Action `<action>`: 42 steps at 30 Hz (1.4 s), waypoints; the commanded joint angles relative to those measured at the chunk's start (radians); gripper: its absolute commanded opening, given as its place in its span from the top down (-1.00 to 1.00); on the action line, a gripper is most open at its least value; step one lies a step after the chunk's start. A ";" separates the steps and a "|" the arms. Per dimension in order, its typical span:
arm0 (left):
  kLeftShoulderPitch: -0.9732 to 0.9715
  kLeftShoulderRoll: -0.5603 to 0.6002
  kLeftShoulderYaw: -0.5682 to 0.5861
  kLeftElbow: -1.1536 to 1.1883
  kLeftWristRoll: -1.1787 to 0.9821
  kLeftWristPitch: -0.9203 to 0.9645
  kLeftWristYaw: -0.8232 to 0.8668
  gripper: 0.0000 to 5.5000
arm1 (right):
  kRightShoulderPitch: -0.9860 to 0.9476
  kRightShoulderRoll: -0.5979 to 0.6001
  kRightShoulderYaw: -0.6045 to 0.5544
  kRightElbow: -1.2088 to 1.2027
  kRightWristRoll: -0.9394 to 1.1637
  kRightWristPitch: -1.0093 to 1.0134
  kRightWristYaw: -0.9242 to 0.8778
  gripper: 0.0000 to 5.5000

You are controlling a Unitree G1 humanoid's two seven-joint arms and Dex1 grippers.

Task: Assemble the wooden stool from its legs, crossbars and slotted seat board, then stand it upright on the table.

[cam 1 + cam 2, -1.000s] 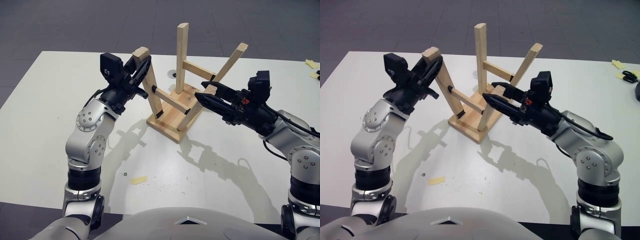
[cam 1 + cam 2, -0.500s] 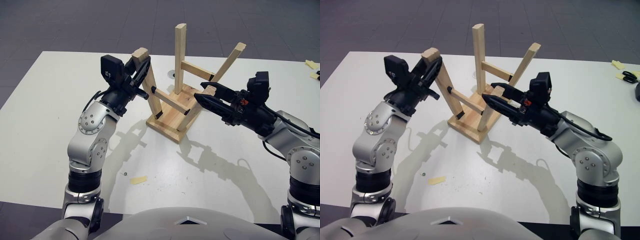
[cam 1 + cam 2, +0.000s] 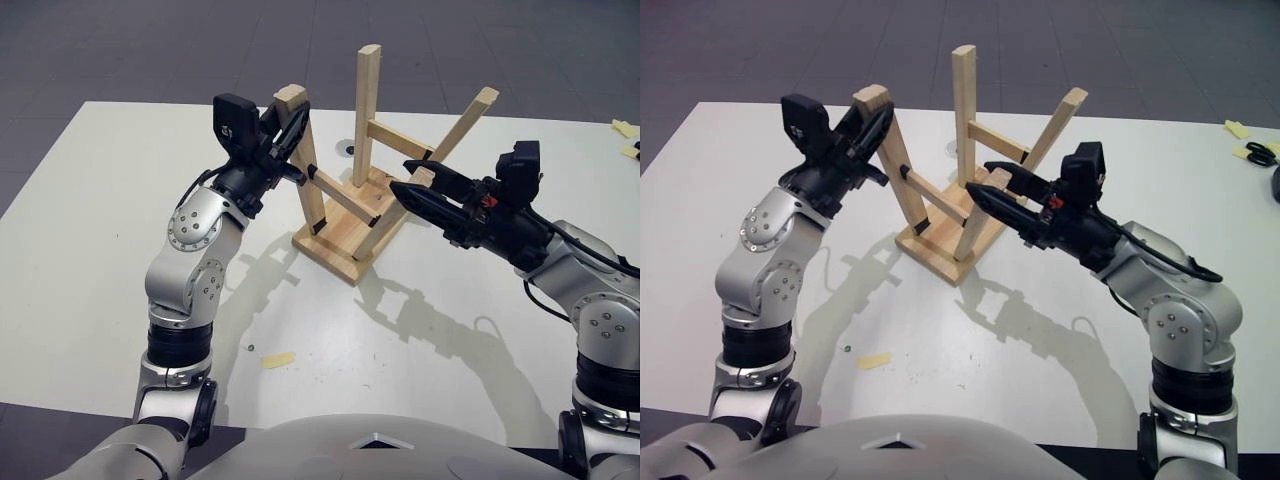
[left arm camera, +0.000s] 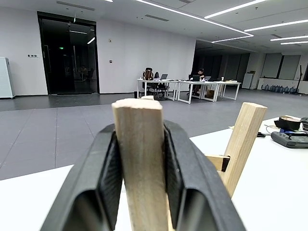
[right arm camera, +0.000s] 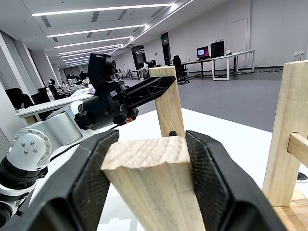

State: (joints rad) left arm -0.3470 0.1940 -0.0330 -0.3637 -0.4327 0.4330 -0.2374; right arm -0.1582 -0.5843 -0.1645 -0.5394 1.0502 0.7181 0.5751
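On the left of the frame, my left gripper is clamped tight on the top end of one leg. In the last second that arm has lifted and swung in toward the middle, so this leg now stands straighter. In the middle, the stool is all put together but upside down. Its seat board rests on the white table and its legs point up. On the right, my right gripper squeezes the end of a nearer leg and has hardly moved. I think the build is done and my right gripper is about to let go. The left grip must hold while the right one opens.
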 commanded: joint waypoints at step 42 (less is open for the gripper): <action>0.063 0.036 -0.136 0.081 0.148 -0.187 -0.126 0.62 | -0.388 -0.005 -0.091 0.228 0.435 0.092 -0.356 -0.96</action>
State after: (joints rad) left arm -0.3035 0.1888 -0.1369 -0.3118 -0.3563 0.2164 -0.3400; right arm -0.5254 -0.5708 -0.2787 -0.3195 1.5394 0.7976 0.2044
